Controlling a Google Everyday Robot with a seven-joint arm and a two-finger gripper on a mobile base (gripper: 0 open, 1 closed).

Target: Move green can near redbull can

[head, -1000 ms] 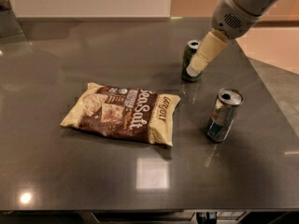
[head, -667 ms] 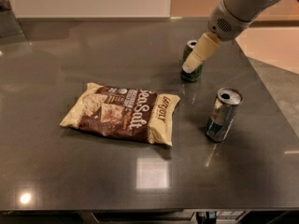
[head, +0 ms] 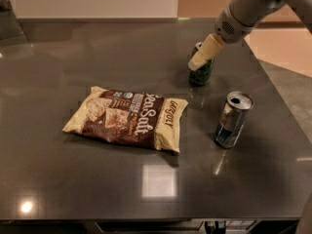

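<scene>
Camera view picks up the small dark green can (head: 202, 75), standing upright on the far right part of the dark grey polished table (head: 73, 48). Its upper half is covered by the cream-coloured tool (head: 200, 57), which is reached down onto it at a slant from the grey robot arm (head: 243, 9) at the upper right. The tool is seen against the can's top and near side. Whether it is clamped on the can or merely set around it cannot be told from this angle.

The green can is judged to be light and rigid, with a smooth, rather slippery painted wall that would dent if squeezed hard. A hold across the middle of the body, below the silver rim, is judged safest. A grip too near the top could tip it as it is carried.

Nearer the camera and a little to the right, the slim silver and dark blue redbull can (head: 233, 120) is seen upright, its opened silver top showing. The two cans are well apart, so the task is judged not yet done. A short carry toward the camera is called for, with the green can set down just beside the redbull can without knocking it.

Off to the left, a brown and yellow crinkled snack bag (head: 127, 118) is laid flat, clear of that path.
</scene>
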